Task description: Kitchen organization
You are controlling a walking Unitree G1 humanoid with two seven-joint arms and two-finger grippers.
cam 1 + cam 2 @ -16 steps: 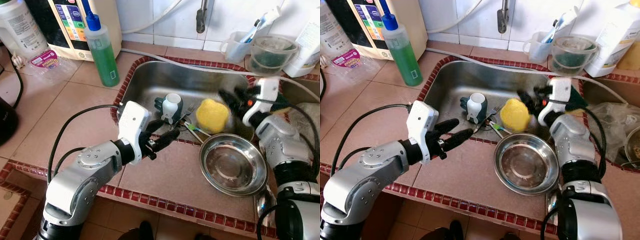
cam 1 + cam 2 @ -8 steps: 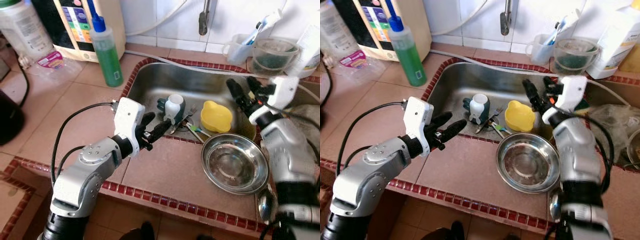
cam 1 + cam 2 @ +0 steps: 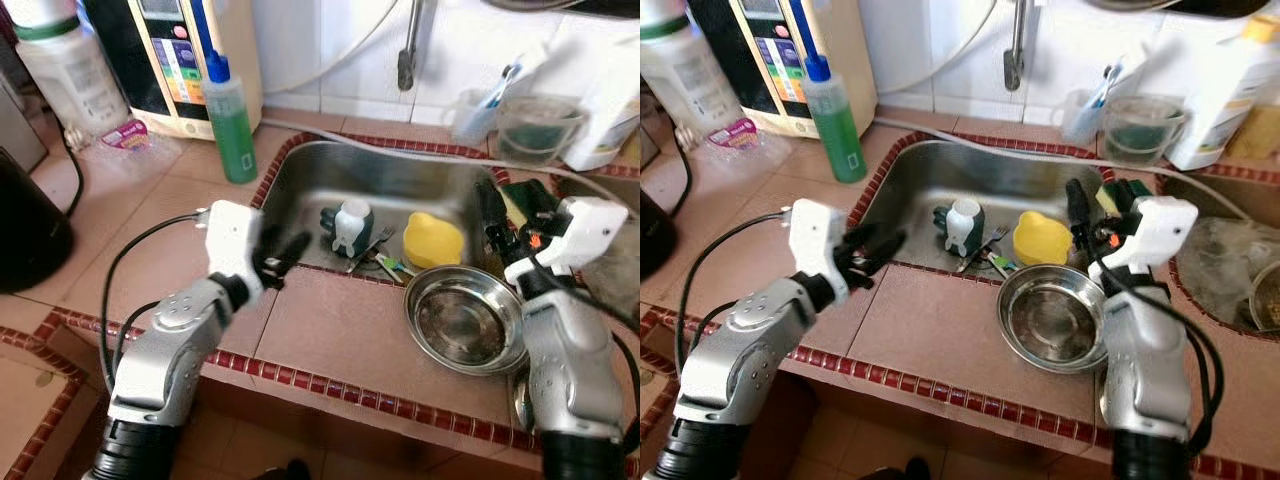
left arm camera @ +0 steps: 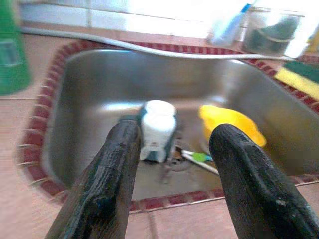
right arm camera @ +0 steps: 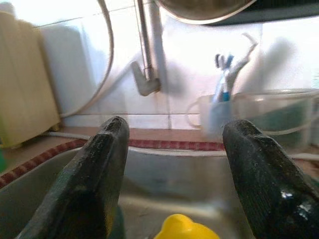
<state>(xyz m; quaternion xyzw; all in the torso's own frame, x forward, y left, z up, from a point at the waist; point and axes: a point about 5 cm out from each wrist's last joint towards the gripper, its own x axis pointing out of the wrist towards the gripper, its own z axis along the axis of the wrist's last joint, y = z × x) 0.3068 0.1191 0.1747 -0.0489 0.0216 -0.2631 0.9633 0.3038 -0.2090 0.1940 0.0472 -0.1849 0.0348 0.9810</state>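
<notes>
A steel sink [image 3: 400, 180] is set into a tiled counter [image 3: 340, 330] edged with dark red tiles. Inside the sink, near its front wall, a yellow cup [image 3: 432, 238] lies beside a small white and dark green mug [image 3: 348, 226] that stands upside down, and between them a fork and a few other utensils [image 3: 378, 258] lie flat, their long axes running slantwise from the drain toward the front of the sink (the single pieces are too small to tell apart).

The left gripper [image 3: 280, 258] hovers over the counter at the sink's front left corner, its fingers [image 4: 112, 174] spread with nothing between them. In the left wrist view they point into the sink, and the mug shows in the gap between them, well apart from the tips, with the yellow cup just to one side.

The right gripper [image 3: 1090, 215] is raised above the right end of the sink, its fingers [image 5: 94, 169] also spread and empty. In the right wrist view they point toward the tap [image 5: 144, 55] and the back wall, with the yellow cup low between them and apart from both.

A steel bowl [image 3: 465, 318] sits upright on the counter just in front of the sink, next to the right arm. A green soap bottle [image 3: 230, 118] stands at the sink's back left corner, and a clear cup with a toothbrush [image 3: 1090, 105] stands behind the sink.
</notes>
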